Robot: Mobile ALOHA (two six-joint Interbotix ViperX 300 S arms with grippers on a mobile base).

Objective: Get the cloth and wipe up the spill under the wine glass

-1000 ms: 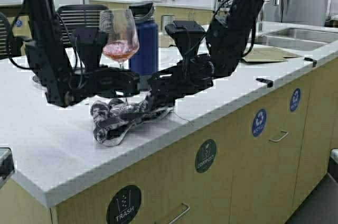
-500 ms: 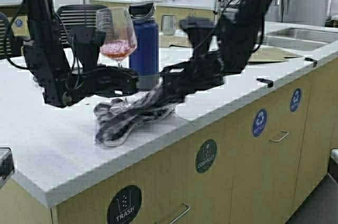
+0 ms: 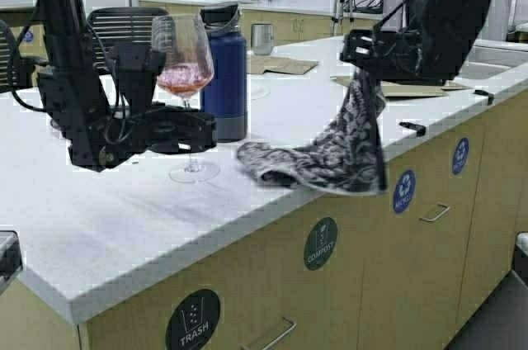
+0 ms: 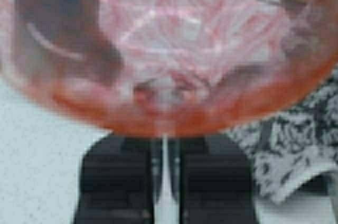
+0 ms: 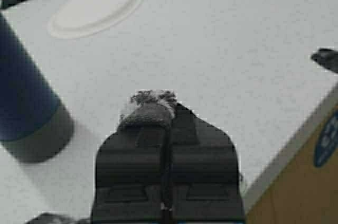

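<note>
The right gripper (image 3: 360,54) pinches the dark leafy cloth (image 3: 330,152) up high; its low end trails on the white counter (image 3: 124,218) beside the tall clear wine glass (image 3: 186,78). The left gripper (image 3: 198,130) holds the glass stem, foot lifted. I think wiping is done; next, park the cloth away from the glass.

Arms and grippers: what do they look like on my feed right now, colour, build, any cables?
Both arms are matte black with boxy, blocky joints. Thin black cables loop along the left arm and the right arm. The left gripper has two flat black fingers with ribbed faces; the right gripper has the same ribbed black finger blocks. I see no markings or labels.
</note>
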